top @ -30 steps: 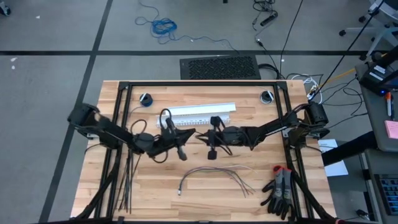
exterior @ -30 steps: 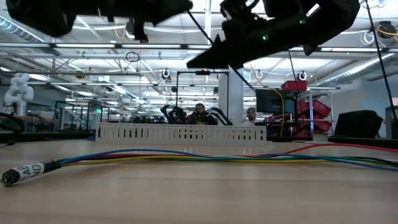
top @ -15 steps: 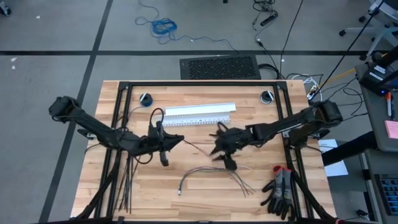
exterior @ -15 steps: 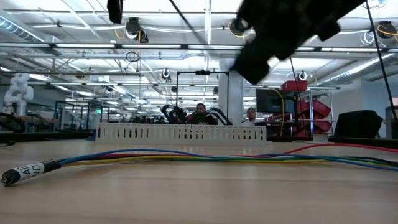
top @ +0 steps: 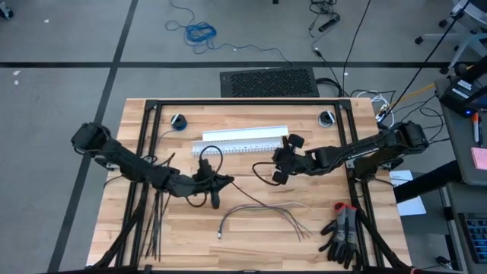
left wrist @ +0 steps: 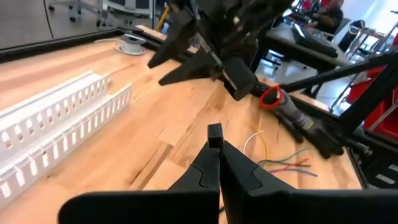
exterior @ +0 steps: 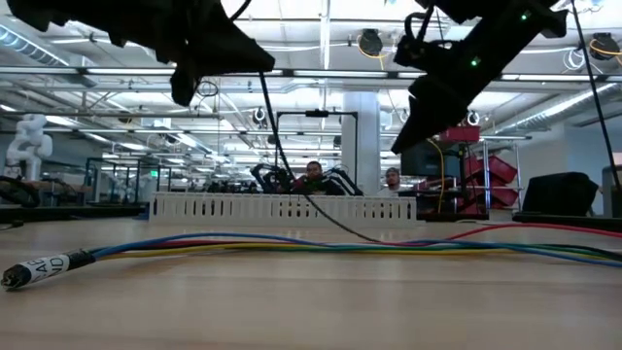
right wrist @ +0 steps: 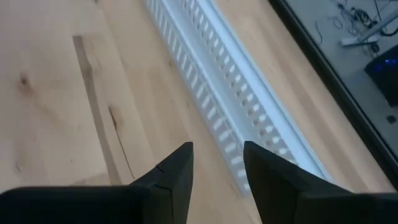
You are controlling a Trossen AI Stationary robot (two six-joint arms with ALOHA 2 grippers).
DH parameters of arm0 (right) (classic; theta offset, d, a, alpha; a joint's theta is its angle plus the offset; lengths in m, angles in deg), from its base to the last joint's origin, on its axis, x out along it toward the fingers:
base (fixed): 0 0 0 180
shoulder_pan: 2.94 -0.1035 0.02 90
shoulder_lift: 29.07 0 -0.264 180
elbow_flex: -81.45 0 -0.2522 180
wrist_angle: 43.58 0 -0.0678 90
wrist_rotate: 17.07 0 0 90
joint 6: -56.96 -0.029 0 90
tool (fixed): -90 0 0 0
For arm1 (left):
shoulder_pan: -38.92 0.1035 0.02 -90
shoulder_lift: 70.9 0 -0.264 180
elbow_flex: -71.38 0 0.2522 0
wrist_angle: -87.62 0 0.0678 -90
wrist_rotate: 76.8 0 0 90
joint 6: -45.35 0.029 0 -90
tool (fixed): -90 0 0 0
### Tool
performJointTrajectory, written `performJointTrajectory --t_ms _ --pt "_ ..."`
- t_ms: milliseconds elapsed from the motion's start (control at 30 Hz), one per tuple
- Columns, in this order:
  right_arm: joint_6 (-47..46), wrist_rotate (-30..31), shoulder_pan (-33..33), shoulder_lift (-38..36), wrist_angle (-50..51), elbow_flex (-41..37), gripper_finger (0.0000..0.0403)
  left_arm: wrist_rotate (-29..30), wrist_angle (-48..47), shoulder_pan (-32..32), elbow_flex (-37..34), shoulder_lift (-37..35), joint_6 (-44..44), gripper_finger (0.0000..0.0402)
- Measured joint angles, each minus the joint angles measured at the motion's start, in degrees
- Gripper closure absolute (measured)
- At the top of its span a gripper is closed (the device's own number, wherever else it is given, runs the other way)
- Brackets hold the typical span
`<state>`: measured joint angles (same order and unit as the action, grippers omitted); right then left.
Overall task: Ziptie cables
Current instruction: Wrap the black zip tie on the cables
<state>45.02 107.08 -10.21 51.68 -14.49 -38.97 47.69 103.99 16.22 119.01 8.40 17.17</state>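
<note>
Left gripper (top: 215, 185): fingers pressed together. A thin black strand runs from its tips toward the table centre in the high and low views; whether it is pinched cannot be told. Position: over table centre-left, above and just beside the cables' left end.

Right gripper (top: 283, 158): 2 fingers (right wrist: 171, 169) spread, nothing between them. Position: raised over table centre-right, near the right end of the white slotted channel (top: 243, 139); the wrist view looks down on bare wood and the channel (right wrist: 230, 99).

Cables (top: 266, 212): 1 loose bundle, flat on the table in front of both grippers, no gripper touching it. Left end curves down to a small tip; right ends splay out. In the low view, coloured strands (exterior: 292, 245) run across the tabletop with a labelled plug at the left.

Zipties (top: 154, 221): several thin black strips, exact no. cannot be told, lying at the table's left edge under the left arm, well apart from the cables.

Other items: 1 channel, rear centre. 2 small round fittings, rear left (top: 178, 121) and rear right (top: 326, 118). 1 heap of dark gloves w/ red trim (top: 342, 230), front-right corner.
</note>
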Motion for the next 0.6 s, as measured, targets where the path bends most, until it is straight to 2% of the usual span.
performJointTrajectory --t_ms 133,367,600 --pt "0.4 0.0 0.0 -0.1 -0.8 0.0 0.0268 -2.7 -5.0 0.9 0.1 -3.9 2.0 0.0401" --pt "0.2 0.1 0.0 -0.1 -0.8 0.0 0.0268 -4.6 -28.8 2.6 4.3 -11.7 5.0 0.0401" --pt "0.2 0.1 0.0 -0.1 -0.9 0.0 0.0268 -9.5 -30.6 4.1 4.6 -12.6 9.6 0.0401"
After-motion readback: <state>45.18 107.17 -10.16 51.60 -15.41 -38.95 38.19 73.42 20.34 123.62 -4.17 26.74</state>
